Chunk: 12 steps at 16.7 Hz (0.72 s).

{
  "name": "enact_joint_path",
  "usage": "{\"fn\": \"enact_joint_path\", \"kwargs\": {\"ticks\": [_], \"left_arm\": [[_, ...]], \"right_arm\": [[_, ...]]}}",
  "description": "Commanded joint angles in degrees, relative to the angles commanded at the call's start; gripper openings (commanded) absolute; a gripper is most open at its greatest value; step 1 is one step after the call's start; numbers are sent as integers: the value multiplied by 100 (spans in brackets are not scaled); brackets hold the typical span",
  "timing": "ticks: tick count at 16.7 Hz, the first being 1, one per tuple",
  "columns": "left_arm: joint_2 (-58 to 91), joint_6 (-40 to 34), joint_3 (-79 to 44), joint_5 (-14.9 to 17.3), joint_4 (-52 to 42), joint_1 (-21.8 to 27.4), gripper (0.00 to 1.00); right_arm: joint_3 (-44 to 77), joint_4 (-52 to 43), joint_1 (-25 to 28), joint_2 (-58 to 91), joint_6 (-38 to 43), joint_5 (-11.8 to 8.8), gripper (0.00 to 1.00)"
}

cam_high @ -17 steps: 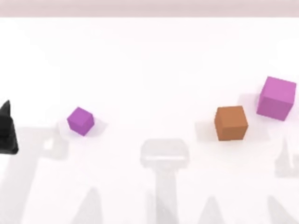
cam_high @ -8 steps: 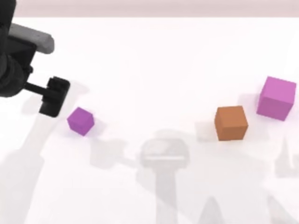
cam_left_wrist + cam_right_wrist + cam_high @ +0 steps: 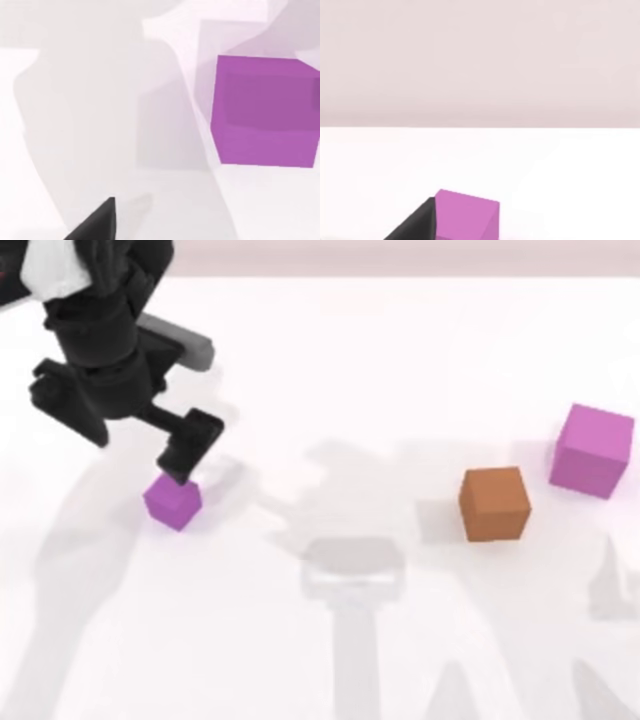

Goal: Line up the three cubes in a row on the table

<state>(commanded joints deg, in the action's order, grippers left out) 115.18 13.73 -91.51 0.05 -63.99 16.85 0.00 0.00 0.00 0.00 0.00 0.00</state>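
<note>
Three cubes sit apart on the white table (image 3: 330, 390). The small magenta-purple cube (image 3: 172, 500) (image 3: 265, 110) is at the left, the brown-orange cube (image 3: 494, 503) at the right, and the larger magenta-purple cube (image 3: 592, 450) (image 3: 465, 215) at the far right. My left gripper (image 3: 185, 448) hangs open just behind the small cube, nothing between its jaws. Only one dark finger (image 3: 97, 225) shows in the left wrist view, apart from the cube. My right arm is out of the top view. One finger (image 3: 417, 222) shows in the right wrist view, with the larger cube beyond it.
The left arm's dark body (image 3: 100, 350) covers the back left corner. The table's back edge (image 3: 400, 278) runs along the top of the top view. Grey shadows lie across the near half of the table.
My left arm has swung in from the table's left edge and now has its gripper just behind the small cube. None of the cubes has moved.
</note>
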Motion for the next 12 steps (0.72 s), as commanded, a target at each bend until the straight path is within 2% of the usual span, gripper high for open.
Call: {"fn": "enact_joint_path", "kwargs": {"ticks": [8,12], "left_arm": [[418,47,-412,5,-218,35,100],[569,67,-120,8,200,54,100]], "right_arm": [[0,0,0,0,0,0,100],[0,0,0,0,0,0,100]]}}
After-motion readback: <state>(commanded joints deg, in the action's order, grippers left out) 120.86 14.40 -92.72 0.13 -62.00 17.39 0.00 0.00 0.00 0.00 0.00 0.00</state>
